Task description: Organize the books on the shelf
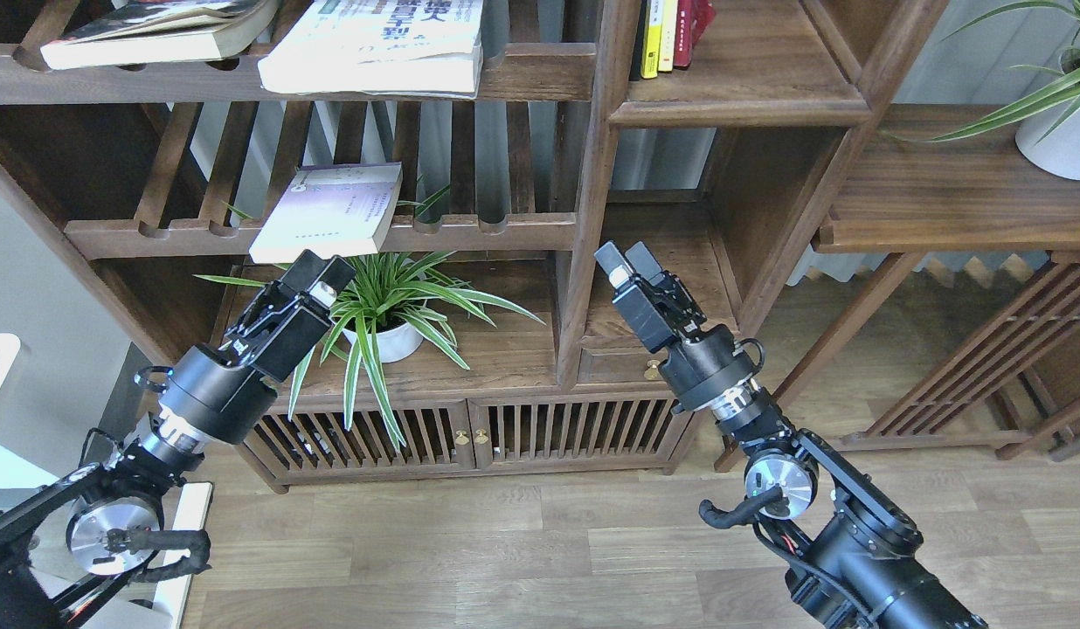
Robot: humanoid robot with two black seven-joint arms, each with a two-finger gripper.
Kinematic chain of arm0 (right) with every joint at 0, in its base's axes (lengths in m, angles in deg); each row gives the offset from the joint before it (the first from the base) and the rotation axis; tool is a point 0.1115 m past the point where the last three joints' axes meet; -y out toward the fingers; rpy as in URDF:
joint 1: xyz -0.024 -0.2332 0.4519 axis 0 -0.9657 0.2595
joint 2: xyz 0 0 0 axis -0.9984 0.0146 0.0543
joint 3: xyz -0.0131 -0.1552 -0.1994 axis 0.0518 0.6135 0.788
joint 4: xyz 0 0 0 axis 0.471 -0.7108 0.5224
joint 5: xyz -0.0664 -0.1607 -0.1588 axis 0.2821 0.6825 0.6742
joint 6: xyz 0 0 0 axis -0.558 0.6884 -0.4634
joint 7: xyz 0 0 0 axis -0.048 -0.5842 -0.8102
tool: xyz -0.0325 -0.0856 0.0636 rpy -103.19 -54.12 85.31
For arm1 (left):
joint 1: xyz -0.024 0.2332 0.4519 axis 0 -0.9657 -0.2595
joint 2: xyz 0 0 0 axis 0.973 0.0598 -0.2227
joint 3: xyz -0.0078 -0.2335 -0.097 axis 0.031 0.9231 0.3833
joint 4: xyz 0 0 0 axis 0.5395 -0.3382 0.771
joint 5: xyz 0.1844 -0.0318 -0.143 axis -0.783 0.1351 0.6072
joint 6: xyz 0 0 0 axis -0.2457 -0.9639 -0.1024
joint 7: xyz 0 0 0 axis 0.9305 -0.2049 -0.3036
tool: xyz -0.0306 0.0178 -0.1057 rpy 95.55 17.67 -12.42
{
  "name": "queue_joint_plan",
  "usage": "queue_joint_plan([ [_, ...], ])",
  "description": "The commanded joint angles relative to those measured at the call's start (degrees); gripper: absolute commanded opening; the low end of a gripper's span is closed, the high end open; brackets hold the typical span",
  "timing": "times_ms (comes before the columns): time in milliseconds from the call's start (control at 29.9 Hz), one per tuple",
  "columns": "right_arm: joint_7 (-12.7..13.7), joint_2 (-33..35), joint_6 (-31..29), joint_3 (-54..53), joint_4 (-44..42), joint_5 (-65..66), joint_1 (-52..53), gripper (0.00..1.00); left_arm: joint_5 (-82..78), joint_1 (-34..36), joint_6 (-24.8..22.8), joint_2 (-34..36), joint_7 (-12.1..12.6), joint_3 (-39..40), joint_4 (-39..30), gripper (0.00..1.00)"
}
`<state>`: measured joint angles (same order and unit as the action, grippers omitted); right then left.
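Pale wood-plank floor (522, 533), dark wooden bookcase (592, 218), slatted cabinet doors (470, 432)

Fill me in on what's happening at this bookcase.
A two-armed robot faces the bookcase, holding nothing. Its left gripper hovers just below the lavender-white book lying on a slatted rack; the right gripper is raised, open, before a lower shelf. The teal-lettered book and pictorial-cover book lie on the upper rack.

Lavender-white book (326, 212); white book (378, 44) with teal characters; dark pictorial-cover book (155, 26). Bookcase (592, 175) dark walnut; thin books (667, 33) yellow and red. Potted plant (391, 306) green-and-cream striped, white pot; end effectors black
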<state>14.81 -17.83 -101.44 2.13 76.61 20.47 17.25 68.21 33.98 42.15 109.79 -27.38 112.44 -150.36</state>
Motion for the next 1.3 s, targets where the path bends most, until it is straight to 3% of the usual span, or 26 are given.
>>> queue_joint_plan([
  [0, 0.07, -0.08, 0.0, 0.16, 0.03, 0.0, 0.38, 1.0, 0.01, -0.17, 0.0, 0.35, 0.0, 0.12, 0.01, 1.0],
  [735, -0.19, -0.61, 0.0, 0.25, 0.03, 0.09, 0.12, 1.0, 1.32, -0.69, 0.0, -0.7, 0.0, 1.18, 1.6, 1.0],
  [1070, -0.1, -0.43, 0.0, 0.34, 0.03, 0.09, 0.47, 1.0, 20.9, -4.73, 0.0, -4.82, 0.0, 0.3, 1.77, 0.99],
  [1270, -0.1, -0.69, 0.0, 0.6, 0.03, 0.09, 1.18, 1.0, 24.69, -5.7, 0.0, -7.99, 0.0, 0.91, 3.52, 0.99],
])
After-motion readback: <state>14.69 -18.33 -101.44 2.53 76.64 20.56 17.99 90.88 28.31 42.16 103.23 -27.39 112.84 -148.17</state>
